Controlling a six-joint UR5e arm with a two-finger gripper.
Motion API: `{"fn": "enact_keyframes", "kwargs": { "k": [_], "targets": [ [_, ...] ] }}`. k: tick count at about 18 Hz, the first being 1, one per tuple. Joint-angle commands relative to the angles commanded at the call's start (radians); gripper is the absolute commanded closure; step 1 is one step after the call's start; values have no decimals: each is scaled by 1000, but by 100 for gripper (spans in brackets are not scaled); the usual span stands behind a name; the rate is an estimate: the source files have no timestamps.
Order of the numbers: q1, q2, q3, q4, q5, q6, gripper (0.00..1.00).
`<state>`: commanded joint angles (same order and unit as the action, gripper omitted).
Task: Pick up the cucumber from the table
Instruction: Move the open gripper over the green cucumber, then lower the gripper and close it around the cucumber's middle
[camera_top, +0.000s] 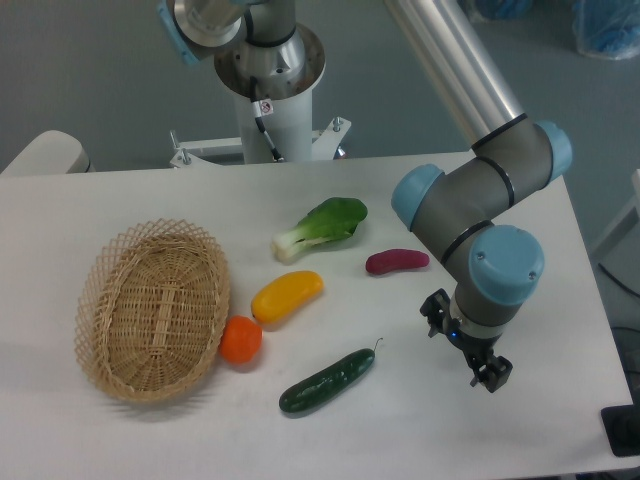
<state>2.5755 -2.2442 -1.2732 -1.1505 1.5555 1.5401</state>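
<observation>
On the table (120, 205) a wicker basket (152, 309) holds nothing; an orange fruit (241, 339) touches it. Cucumber (327, 381) lies apart from the gripper (466, 352), which is wide open.

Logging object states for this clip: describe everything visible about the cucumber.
The cucumber is dark green, glossy and bumpy, elongated, with a thin stem at its upper right end. It lies flat and diagonal on the white table, lower end toward the left. Nothing touches it: the orange fruit and yellow vegetable sit apart up-left, and the gripper hangs to its right, clear of it.
</observation>
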Motion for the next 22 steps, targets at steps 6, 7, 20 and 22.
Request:
{"fn": "enact_keyframes", "kwargs": {
  "k": [6, 7, 20, 22],
  "targets": [
    [-24, 47, -73, -2, 2, -32, 0],
    [-44, 55, -89, -2, 2, -46, 0],
    [-216, 23, -152, 132, 6, -364, 0],
    [-222, 25, -169, 136, 6, -365, 0]
  ]
}}
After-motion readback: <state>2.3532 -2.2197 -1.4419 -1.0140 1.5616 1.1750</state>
